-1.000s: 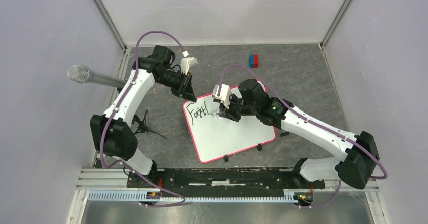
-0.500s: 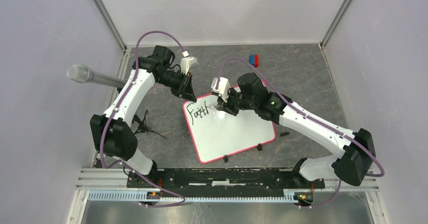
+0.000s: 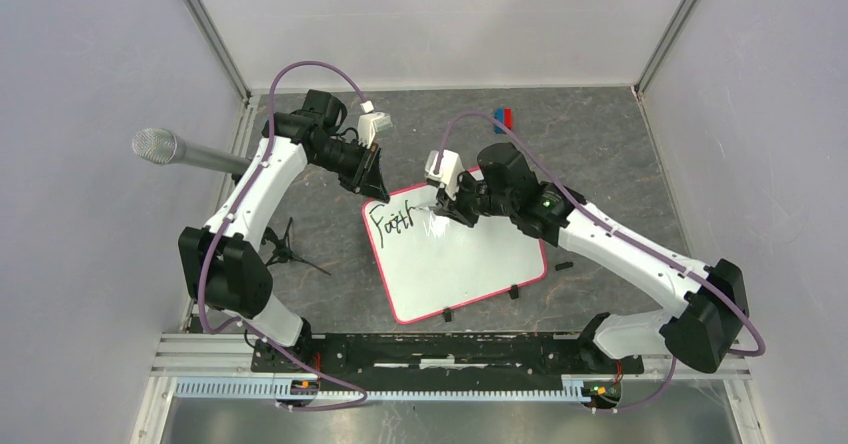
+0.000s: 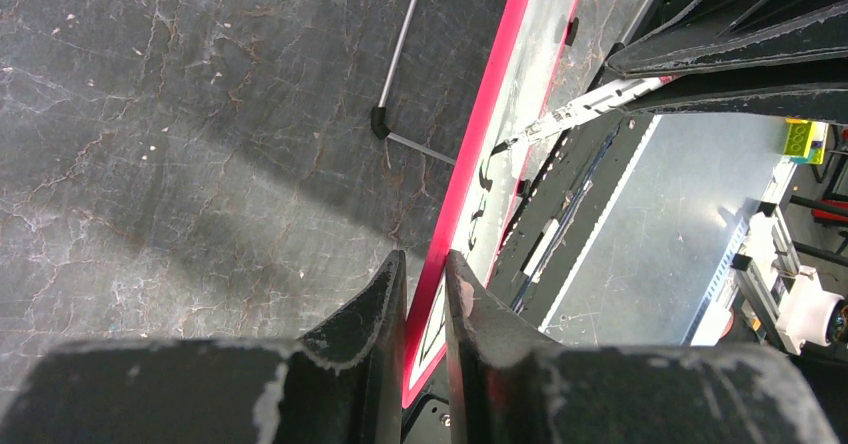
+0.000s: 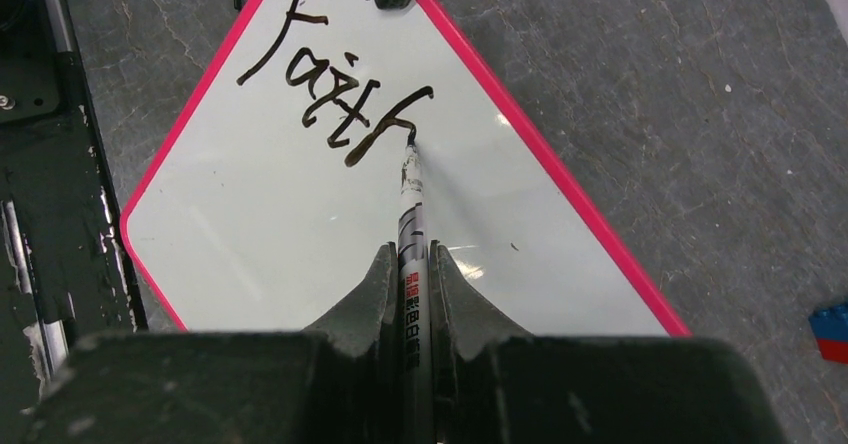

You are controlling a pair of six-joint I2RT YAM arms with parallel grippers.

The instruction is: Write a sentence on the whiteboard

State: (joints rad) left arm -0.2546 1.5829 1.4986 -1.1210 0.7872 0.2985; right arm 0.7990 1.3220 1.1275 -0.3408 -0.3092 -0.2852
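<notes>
Right wrist: pinches marker (image 5: 411, 209) in right tool (image 5: 409, 256), tip at sentence (image 5: 340, 99) end, blank whiteboard (image 5: 280, 249) rightward; clamps rim (image 4: 470, 154) with left tool (image 4: 425, 261).

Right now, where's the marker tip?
Right wrist view, centre: the marker in the right gripper touches the whiteboard at the last letter of the sentence.

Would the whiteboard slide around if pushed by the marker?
Probably stiff: the whiteboard lies flat, unbowed. Likely light and prone to sliding, hence the left gripper pinching its rim. Its glossy face looks slippery under the marker.
</notes>
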